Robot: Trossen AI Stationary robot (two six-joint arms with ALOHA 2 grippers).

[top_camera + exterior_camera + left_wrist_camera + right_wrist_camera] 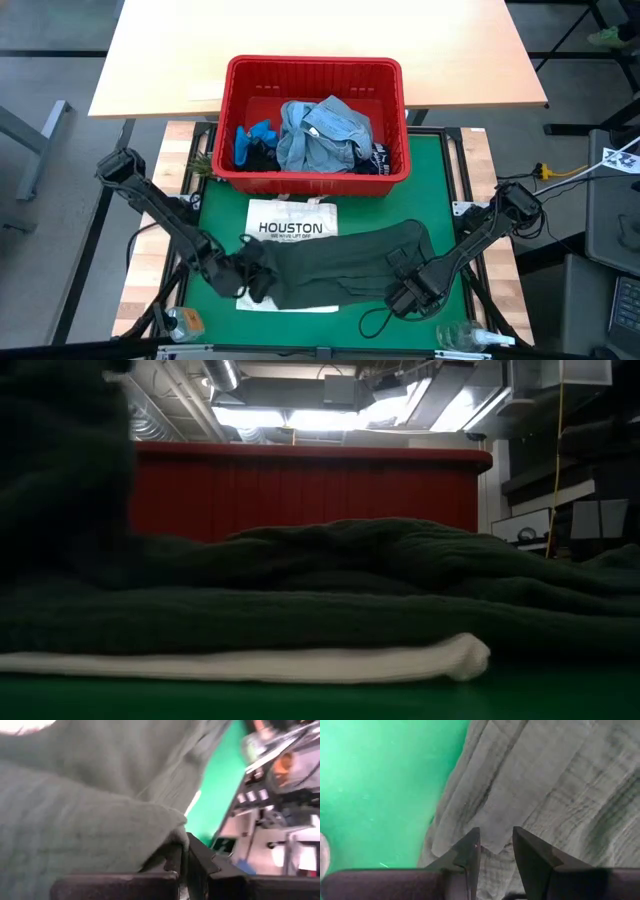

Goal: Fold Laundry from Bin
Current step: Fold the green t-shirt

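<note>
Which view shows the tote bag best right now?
High view: the white tote bag shows its printed top, half covered by the dark green garment. Low view shows only its edge under the garment. Wrist views don't clearly show it.

- Glowing evenly and brightly across the pale worktop [320,50] from above, casting only soft shadows.
- Glaring from ceiling lights [290,415] in the low view, leaving the dark green garment [330,590] dim and nearly black.
- Blurring heavily in the left wrist view.
- Staying sharper on fabric in the right wrist view.
</note>
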